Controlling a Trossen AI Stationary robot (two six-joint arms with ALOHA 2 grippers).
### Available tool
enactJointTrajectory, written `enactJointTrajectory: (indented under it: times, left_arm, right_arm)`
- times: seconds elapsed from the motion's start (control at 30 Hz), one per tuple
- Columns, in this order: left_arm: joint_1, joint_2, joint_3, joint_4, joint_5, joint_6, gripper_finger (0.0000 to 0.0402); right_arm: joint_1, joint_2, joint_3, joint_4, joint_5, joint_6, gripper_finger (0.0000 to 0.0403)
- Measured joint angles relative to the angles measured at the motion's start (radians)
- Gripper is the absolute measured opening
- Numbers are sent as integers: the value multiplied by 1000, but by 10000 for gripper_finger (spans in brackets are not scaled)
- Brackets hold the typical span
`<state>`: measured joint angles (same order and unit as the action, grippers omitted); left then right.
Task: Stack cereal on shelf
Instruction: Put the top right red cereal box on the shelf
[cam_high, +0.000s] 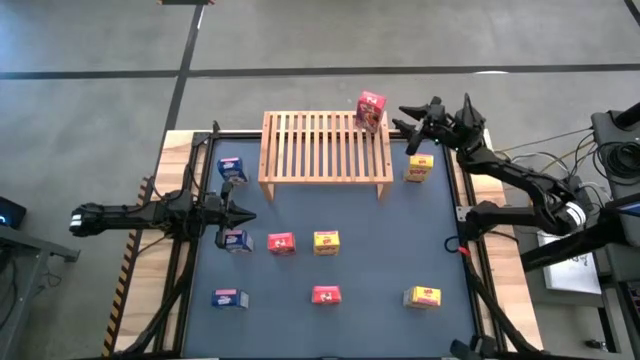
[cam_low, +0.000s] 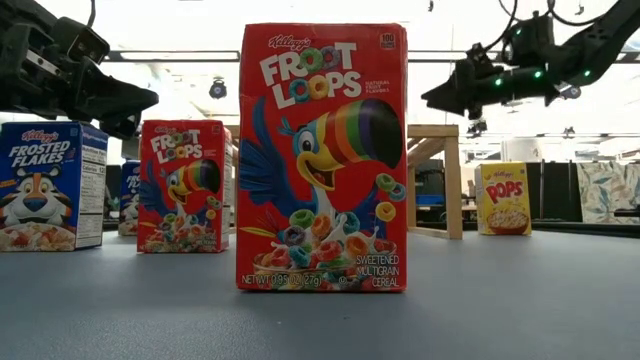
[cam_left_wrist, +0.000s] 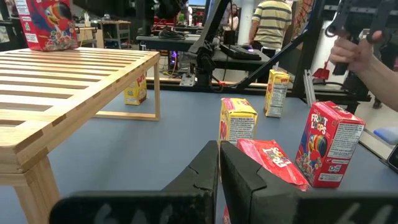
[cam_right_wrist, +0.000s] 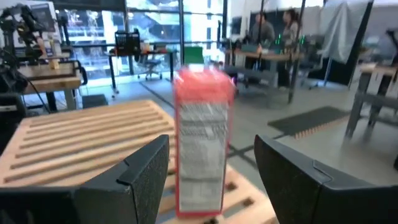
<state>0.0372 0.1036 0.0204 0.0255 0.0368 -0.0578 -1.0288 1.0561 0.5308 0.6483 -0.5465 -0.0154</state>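
light: bright, even overhead | low view: ceiling blown out white, arms backlit dark | shadows: soft, short under the shelf (cam_high: 325, 146) | blur: red box (cam_right_wrist: 202, 146) smeared in right wrist view, far room soft | near fingers (cam_left_wrist: 249, 186) out of focus in left wrist view

A robotics lab or workshop in a large open hall: a bare grey concrete floor (cam_high: 400, 40) marked with dark lines surrounds the blue-topped work table (cam_high: 370, 270), and beyond it stand cluttered workbenches with monitors and cables (cam_left_wrist: 186, 50), what look like tall glass windows (cam_right_wrist: 155, 25), and people standing about (cam_left_wrist: 270, 25).
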Motion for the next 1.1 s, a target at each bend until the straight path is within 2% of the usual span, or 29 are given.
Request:
enactJointTrajectory:
  times: [0.6,0.8,1.1]
  left_arm:
    - [0,0,0,0,0,0,0]
    - [0,0,0,0,0,0,0]
    - [0,0,0,0,0,0,0]
  right_arm:
    - [37,305,70,157,-3,49,226]
    - [43,327,71,183,-3,49,226]
    - [64,292,71,179,-3,68,226]
